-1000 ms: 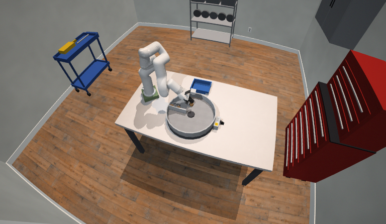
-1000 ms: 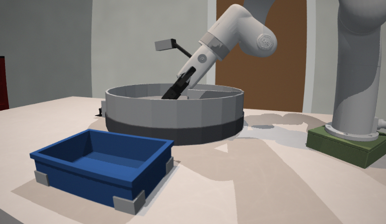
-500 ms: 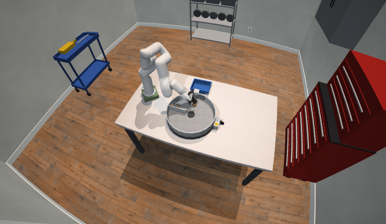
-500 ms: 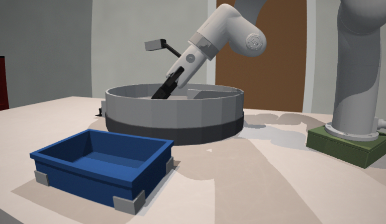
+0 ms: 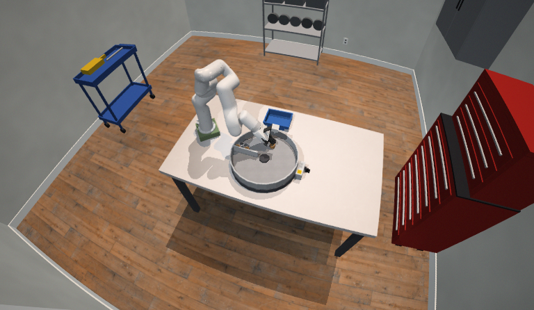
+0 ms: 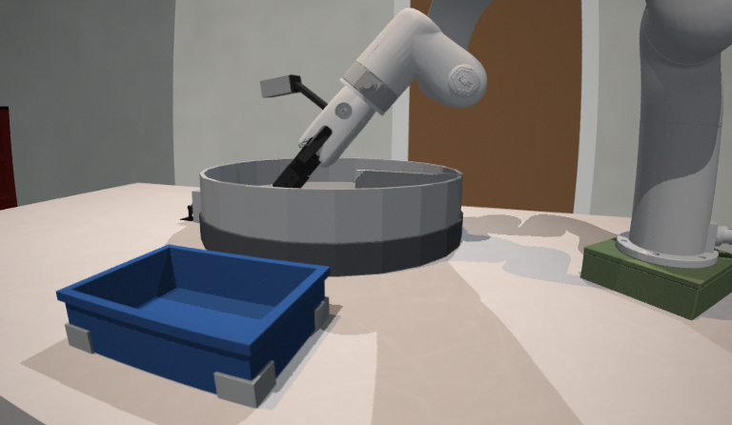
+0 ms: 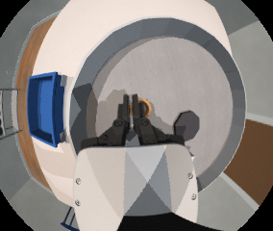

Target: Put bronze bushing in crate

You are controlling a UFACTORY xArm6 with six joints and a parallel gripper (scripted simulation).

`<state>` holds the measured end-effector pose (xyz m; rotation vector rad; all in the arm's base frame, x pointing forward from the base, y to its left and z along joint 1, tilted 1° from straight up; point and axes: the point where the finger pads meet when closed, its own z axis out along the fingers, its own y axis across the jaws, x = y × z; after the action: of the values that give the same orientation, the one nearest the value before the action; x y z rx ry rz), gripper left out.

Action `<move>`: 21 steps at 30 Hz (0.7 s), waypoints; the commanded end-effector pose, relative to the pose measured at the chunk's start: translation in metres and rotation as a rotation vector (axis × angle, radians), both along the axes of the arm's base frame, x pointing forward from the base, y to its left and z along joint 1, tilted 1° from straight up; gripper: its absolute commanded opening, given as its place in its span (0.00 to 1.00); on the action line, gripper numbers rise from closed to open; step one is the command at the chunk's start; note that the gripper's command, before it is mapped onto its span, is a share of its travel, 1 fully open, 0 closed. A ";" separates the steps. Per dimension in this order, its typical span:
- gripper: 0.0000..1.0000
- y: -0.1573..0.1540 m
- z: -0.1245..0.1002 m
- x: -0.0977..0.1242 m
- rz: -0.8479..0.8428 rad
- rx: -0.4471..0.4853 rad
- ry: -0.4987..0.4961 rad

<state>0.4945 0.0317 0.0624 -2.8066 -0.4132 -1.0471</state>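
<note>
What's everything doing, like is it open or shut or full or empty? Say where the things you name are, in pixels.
blue box (image 5: 278,117) (image 6: 153,340) (image 7: 59,108): open on top, empty
round pan (image 5: 263,181) (image 6: 335,210) (image 7: 239,101): open on top, rings inside
robot fingers (image 5: 270,141) (image 6: 286,184): close together, maybe pinching an orange ring (image 5: 272,146) (image 7: 149,104); can't tell
red drawers (image 5: 429,173): shut
gray cupboard (image 5: 478,23): shut
</note>
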 end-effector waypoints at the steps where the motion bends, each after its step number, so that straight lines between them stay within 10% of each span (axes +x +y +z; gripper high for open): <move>1: 0.00 0.000 0.001 0.004 0.001 0.001 -0.001; 21: 0.00 -0.011 0.001 0.041 0.001 0.001 -0.001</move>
<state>0.5286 0.0226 0.0628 -2.8077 -0.4123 -1.0500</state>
